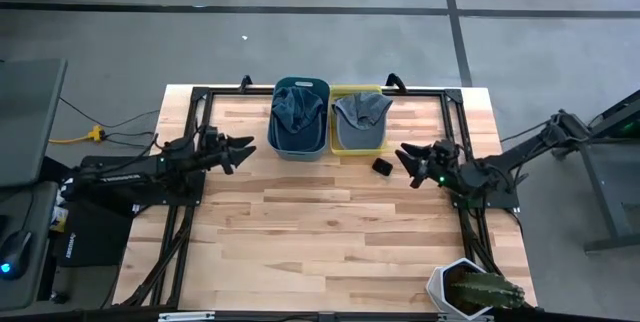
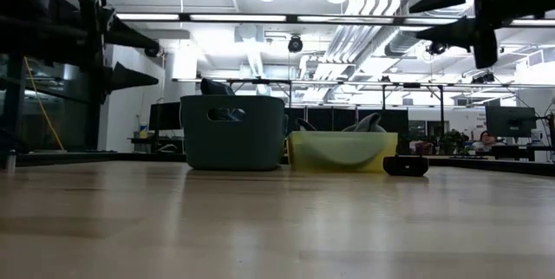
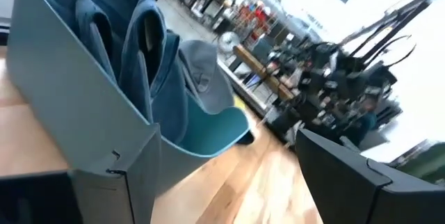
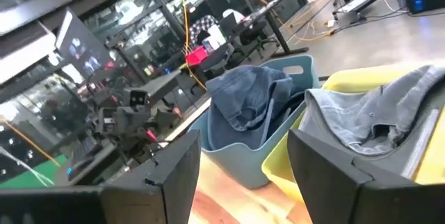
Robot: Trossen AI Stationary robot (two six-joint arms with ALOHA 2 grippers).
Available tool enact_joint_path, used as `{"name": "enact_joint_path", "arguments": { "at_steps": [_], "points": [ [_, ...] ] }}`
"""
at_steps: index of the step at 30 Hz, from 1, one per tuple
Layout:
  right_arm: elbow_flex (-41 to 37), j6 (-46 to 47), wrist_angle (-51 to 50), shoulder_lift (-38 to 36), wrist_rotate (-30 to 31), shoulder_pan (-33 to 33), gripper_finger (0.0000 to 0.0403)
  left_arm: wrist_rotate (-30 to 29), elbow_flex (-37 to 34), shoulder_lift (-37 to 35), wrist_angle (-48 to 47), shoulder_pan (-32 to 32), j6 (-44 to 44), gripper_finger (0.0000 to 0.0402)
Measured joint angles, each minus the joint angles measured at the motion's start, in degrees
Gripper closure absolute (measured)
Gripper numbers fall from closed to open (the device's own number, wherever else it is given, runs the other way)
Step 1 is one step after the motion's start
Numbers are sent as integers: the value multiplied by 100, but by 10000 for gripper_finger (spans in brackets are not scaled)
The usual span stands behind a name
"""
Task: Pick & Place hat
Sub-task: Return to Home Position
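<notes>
We are holding the left gripper (image 1: 243,154) and the right gripper (image 1: 406,163) well above the table, each with its fingers spread apart and nothing between them. Just ahead of the left gripper, the deep blue plastic bin (image 1: 299,145) is carrying a crumpled dark blue fabric cap (image 1: 297,107). Ahead of the right gripper, the shallow yellow plastic bin (image 1: 360,146) is carrying a gray fabric cap (image 1: 362,109). We are judging both caps light, soft and floppy, best pinched at the stiffer brim. A small black object (image 1: 383,166) is lying just beside the right gripper on the pale wood-plank table (image 1: 330,232), and a bright open office is showing beyond.
</notes>
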Motion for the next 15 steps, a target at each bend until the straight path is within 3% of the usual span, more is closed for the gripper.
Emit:
{"name": "enact_joint_path", "arguments": {
  "at_steps": [8, 15],
  "points": [
    [-306, -249, -5, -660, 695, 369, 192, -58, -149, -572, -178, 0, -156, 126],
    [-736, -91, 48, -1023, 451, 259, 192, -238, -158, -843, -372, 0, -162, 126]
  ]
}}
